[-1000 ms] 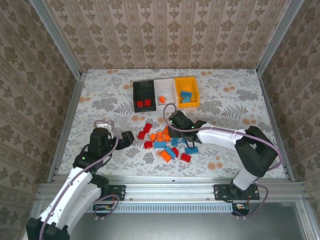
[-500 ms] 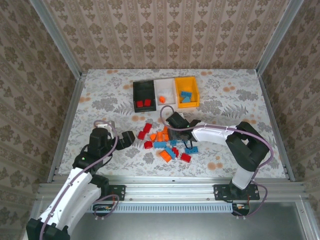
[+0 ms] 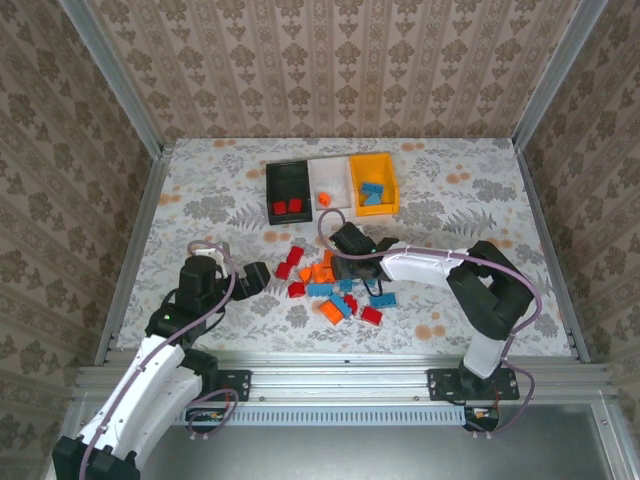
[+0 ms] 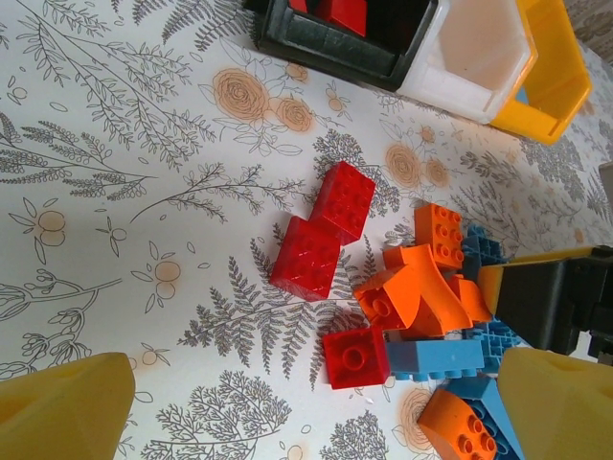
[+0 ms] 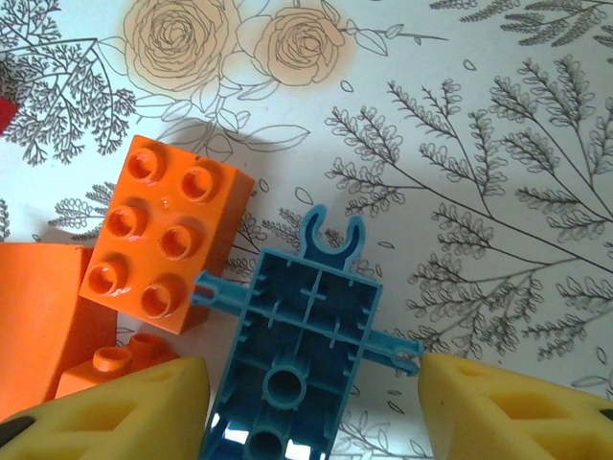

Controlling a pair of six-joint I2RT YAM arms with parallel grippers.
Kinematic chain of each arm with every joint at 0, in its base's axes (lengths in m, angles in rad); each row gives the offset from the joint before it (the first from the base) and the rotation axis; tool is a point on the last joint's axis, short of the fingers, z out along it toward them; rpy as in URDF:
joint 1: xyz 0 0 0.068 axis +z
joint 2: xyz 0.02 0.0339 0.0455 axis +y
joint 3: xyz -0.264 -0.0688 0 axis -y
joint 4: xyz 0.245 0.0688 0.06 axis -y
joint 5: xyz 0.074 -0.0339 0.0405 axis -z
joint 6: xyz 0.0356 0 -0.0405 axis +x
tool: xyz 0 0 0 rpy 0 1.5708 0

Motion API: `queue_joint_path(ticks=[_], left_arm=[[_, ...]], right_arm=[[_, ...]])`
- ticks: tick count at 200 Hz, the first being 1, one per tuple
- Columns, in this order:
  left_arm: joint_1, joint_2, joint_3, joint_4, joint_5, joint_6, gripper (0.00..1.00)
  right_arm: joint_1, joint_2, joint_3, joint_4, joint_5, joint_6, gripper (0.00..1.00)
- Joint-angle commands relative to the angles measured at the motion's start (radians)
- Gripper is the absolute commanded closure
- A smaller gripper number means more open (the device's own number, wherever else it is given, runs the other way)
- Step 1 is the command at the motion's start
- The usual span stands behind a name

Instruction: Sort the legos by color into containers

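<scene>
1. Legos, small plastic bricks in red, orange and blue (image 3: 330,285), lie in a loose pile at mid-table. A few are already sorted at the far side: red ones in the black rectangular plastic bin (image 3: 270,190), one orange in the white plastic bin (image 3: 328,172), and blue ones in the orange-yellow plastic bin (image 3: 393,195).
2. The step in hand looks like a pick. The right gripper (image 5: 306,407) is partly open, gripping nothing, with its yellow pads (image 5: 517,412) on either side of an upturned blue plastic piece (image 5: 297,335). An orange six-stud brick (image 5: 163,235) sits just left of that piece.
3. The next move probably calls for closing on the blue piece alone, clear of the orange brick, then carrying it to the orange-yellow plastic bin.
4. The left gripper (image 4: 306,402) hangs left of the pile, wide open and empty.
5. Compared with a second ago, the right gripper has come down slightly. The left arm and the bin contents match.
</scene>
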Motion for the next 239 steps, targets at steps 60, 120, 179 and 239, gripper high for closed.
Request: queue_joint_path(ticks=[60,120,179,239], left_arm=[[0.007,0.006,-0.004,0.006,0.018,0.007,0.00],[0.007,0.037,0.019,0.000,0.029,0.012,0.00],[0.007,0.064,0.009,0.043,0.044,0.001,0.00],[0.007,0.083,0.008,0.053,0.050,0.004,0.00]], right_arm=[[-0.046,0.019,0.024,-0.035,0.086,-0.047,0.42],[-0.112,-0.006,0.045,-0.037,0.086,-0.109,0.42],[-0.106,-0.091,0.009,-0.047,0.020,0.071,0.34],[-0.078,-0.047,-0.027,-0.063,0.020,0.272,0.32]])
